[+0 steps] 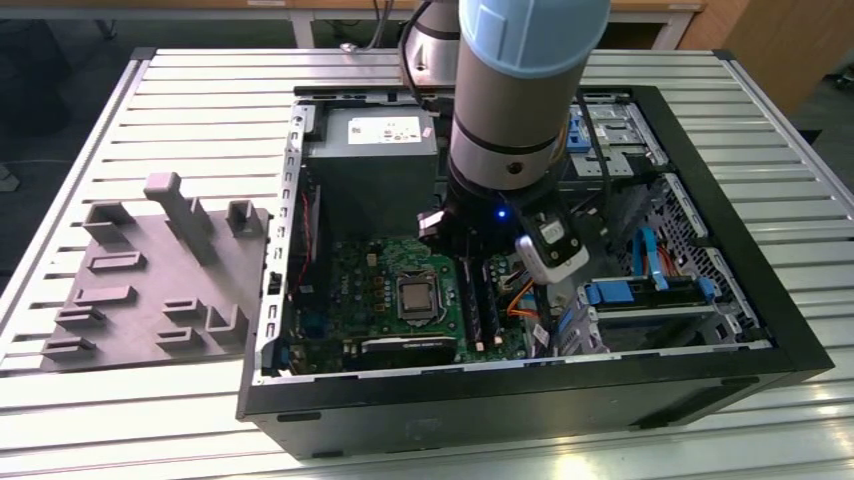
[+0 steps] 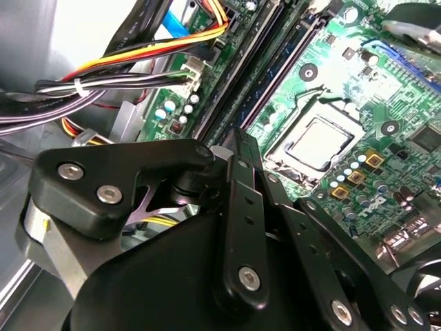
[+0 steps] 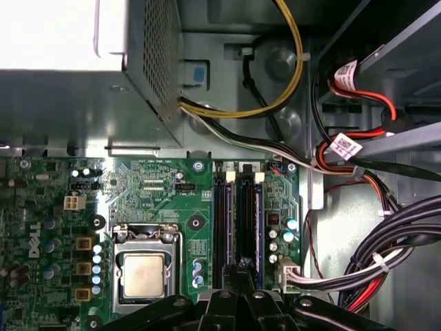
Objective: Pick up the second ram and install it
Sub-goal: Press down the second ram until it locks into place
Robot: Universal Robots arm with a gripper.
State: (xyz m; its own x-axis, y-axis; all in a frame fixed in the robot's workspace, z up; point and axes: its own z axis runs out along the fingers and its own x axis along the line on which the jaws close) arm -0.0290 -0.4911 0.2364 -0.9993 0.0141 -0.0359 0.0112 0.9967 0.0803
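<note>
Second ram (image 3: 256, 221) | seated in motherboard (image 3: 158, 186) slot | pincer (image 3: 241, 270) above

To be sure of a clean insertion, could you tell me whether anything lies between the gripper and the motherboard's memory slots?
Nothing visible does. In the first wrist view the gripper hangs directly over the long black slots. The cables run off to one side and do not cross them.
</note>
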